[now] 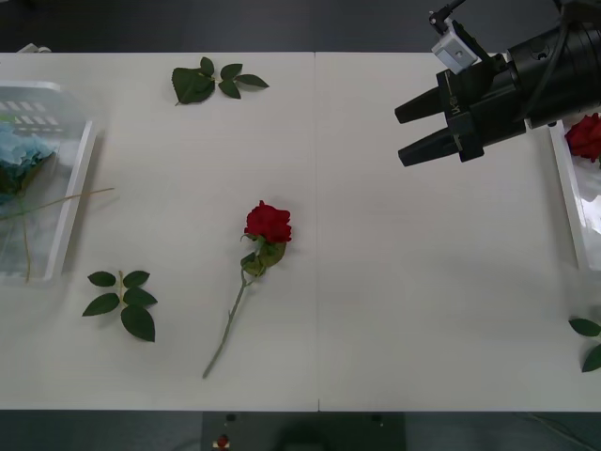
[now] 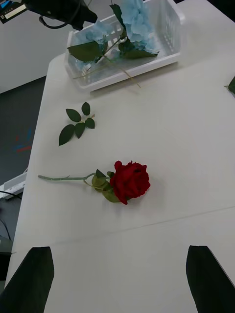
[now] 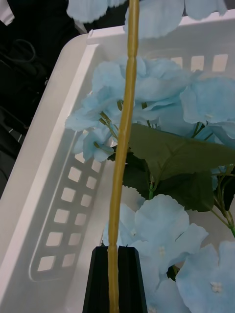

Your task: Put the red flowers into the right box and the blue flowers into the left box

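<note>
Hovering with its black fingers spread apart and empty, the right claw [image 1: 406, 132] sits beside the right box [image 1: 570, 193]. A red flower [image 1: 268, 224] lies on the bench [image 1: 394, 301] between the boxes. Over the left box [image 3: 44, 186], the left claw [image 3: 116, 274] pinches a blue flower [image 3: 147, 83] by its stem.

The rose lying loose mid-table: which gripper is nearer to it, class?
Right. The right gripper hovers open above the table, off toward the right box from the rose. The left gripper is farther, over the left box, shut on a blue flower's stem.
</note>
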Controlling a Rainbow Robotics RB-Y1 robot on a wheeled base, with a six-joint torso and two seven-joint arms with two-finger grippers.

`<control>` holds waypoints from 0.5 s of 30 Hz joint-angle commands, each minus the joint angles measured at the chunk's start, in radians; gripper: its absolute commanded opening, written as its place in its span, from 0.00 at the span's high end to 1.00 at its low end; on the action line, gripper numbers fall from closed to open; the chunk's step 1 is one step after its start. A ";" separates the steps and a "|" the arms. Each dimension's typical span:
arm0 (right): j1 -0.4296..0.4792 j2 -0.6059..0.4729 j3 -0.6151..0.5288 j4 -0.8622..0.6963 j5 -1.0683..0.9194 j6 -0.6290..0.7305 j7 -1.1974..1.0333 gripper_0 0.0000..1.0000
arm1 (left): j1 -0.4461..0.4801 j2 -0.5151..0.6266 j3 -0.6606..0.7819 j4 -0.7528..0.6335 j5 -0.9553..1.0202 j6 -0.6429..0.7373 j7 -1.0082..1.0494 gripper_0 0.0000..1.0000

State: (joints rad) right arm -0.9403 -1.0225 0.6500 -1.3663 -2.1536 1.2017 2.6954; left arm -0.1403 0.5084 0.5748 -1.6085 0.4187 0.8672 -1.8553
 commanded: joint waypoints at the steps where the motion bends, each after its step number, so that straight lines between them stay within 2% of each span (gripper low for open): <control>1: -0.005 -0.025 -0.003 -0.020 -0.015 -0.004 0.010 0.22 | 0.018 0.007 -0.013 -0.004 0.005 -0.013 -0.016 1.00; 3: -0.005 -0.025 -0.004 -0.022 -0.020 -0.004 0.010 0.22 | 0.024 0.007 -0.018 0.002 0.009 -0.011 -0.010 1.00; 4: -0.005 -0.025 -0.003 -0.022 -0.025 -0.004 0.010 0.22 | 0.025 0.007 -0.019 0.004 0.011 -0.013 -0.009 0.95; 5: -0.005 -0.025 -0.003 -0.020 -0.026 -0.004 0.010 0.22 | 0.027 0.007 -0.021 0.004 0.012 -0.013 -0.005 0.89; 6: -0.005 -0.025 -0.004 -0.020 -0.026 -0.004 0.010 0.22 | 0.030 0.007 -0.021 0.002 0.017 -0.011 -0.004 0.74; 8: -0.002 -0.025 -0.003 -0.022 -0.026 -0.005 0.010 0.22 | 0.031 0.007 -0.021 0.002 0.025 -0.011 -0.002 0.54; 12: 0.006 -0.025 -0.004 -0.022 -0.035 -0.010 0.010 0.22 | 0.031 0.010 -0.013 0.001 0.045 -0.004 -0.004 0.36; 15: 0.006 -0.025 -0.003 -0.020 -0.042 -0.010 0.010 0.22 | 0.033 0.018 0.005 -0.022 0.086 0.056 -0.007 0.28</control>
State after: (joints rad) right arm -0.9401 -1.0225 0.6500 -1.3663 -2.1752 1.1997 2.6954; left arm -0.1228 0.5084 0.5462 -1.5914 0.4711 0.8741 -1.8552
